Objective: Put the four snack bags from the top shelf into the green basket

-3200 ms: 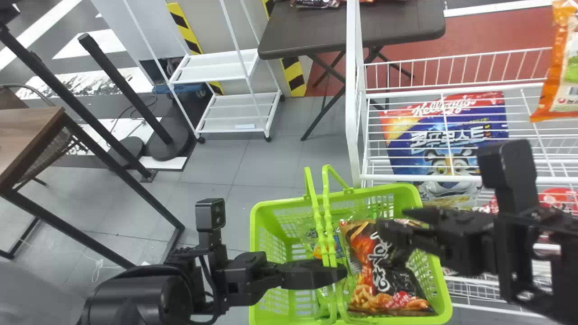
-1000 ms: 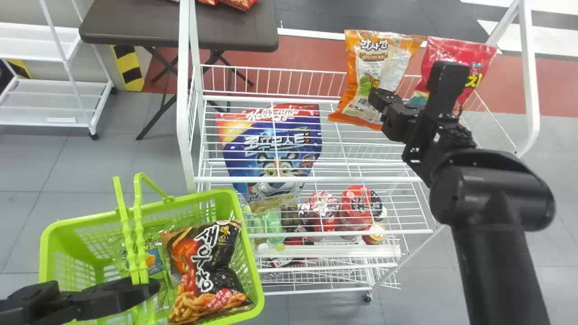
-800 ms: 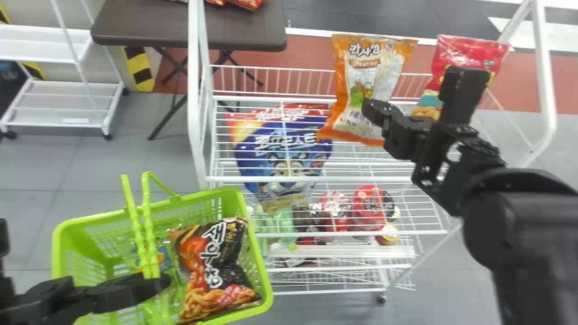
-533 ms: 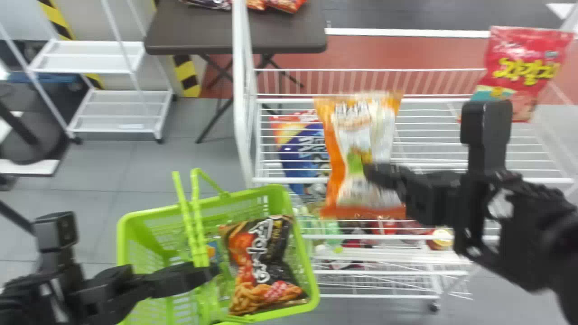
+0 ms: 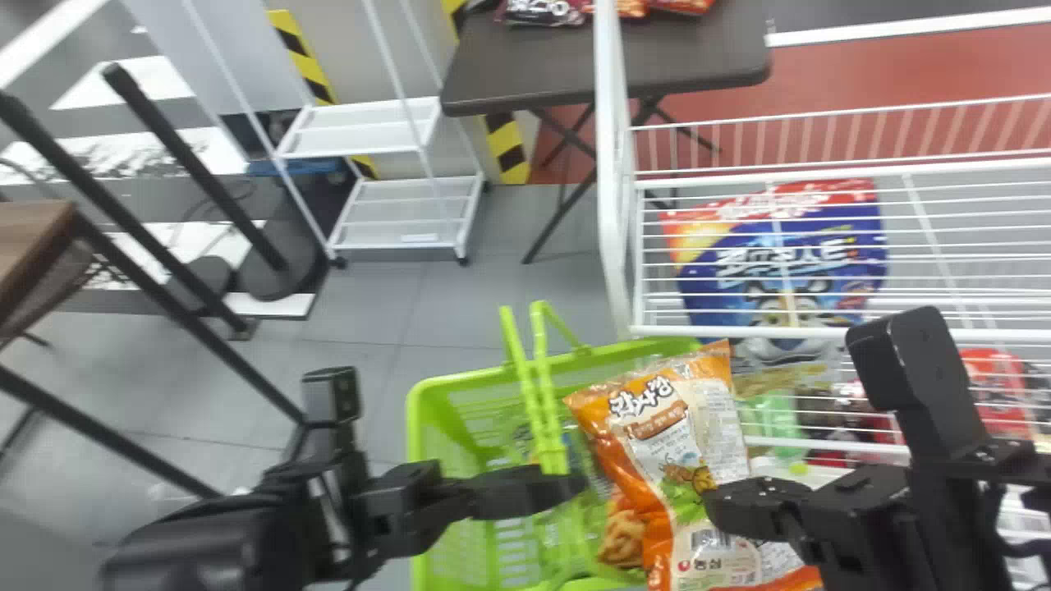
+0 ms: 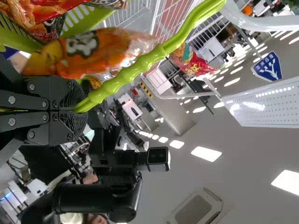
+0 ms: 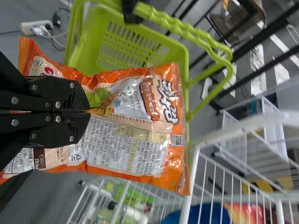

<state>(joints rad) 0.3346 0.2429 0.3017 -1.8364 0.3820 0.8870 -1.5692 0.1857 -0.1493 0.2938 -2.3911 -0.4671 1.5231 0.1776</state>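
Note:
In the head view my left gripper (image 5: 566, 492) is at the handles of the green basket (image 5: 460, 379); in the left wrist view the left gripper (image 6: 77, 109) is shut on a green handle (image 6: 140, 64). My right gripper (image 5: 714, 501) holds the orange snack bag (image 5: 673, 460) over the basket's right part. The right wrist view has the right gripper (image 7: 86, 111) closed on the middle of this orange bag (image 7: 140, 121). Beneath it, part of a black-and-orange snack bag (image 5: 622, 529) lies inside the basket. The red snack bag (image 6: 196, 65) appears farther off in the left wrist view.
The white wire rack (image 5: 616, 205) stands right beside the basket, with a blue cereal bag (image 5: 780, 254) on a lower shelf. A dark folding table (image 5: 534, 74) and a white shelf cart (image 5: 402, 213) are behind. A wooden table (image 5: 33, 246) is at the left.
The head view has turned left. My right gripper has carried the orange bag leftward from the rack to over the basket. The left gripper still holds the handle.

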